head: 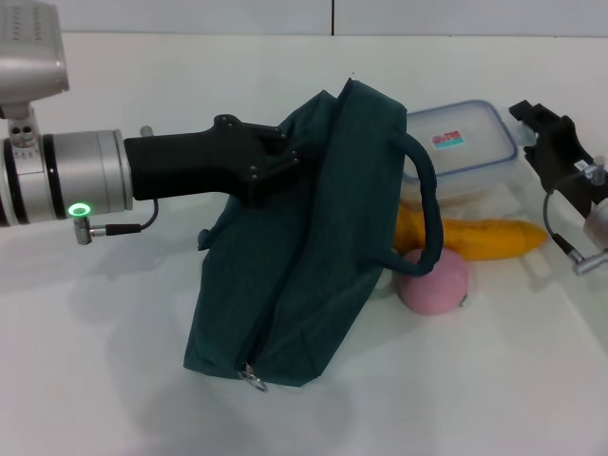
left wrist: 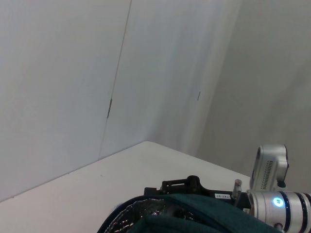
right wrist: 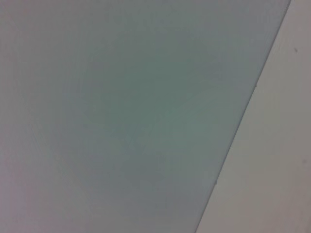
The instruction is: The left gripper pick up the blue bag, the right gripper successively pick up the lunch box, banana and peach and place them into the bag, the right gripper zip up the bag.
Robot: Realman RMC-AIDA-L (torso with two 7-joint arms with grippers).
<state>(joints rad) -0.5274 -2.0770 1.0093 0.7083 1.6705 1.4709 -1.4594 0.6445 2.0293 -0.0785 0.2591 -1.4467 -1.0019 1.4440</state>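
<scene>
Head view: bag (head: 304, 247) stands tilted on the bench (head: 95, 380), upper edge clenched in the left gripper (head: 285, 157) fingers. Pick-up step looks in hand. Box (head: 465, 147), banana (head: 484, 237), peach (head: 432, 280) lie beyond the bag, near the right gripper (head: 556, 142); its fingers: part open. Next: right goes for the box.

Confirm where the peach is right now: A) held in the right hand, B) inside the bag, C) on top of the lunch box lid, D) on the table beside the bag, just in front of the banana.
D: the peach sits on the table next to the blue bag, in front of the banana, with the right hand off to the side near the lunch box.
</scene>
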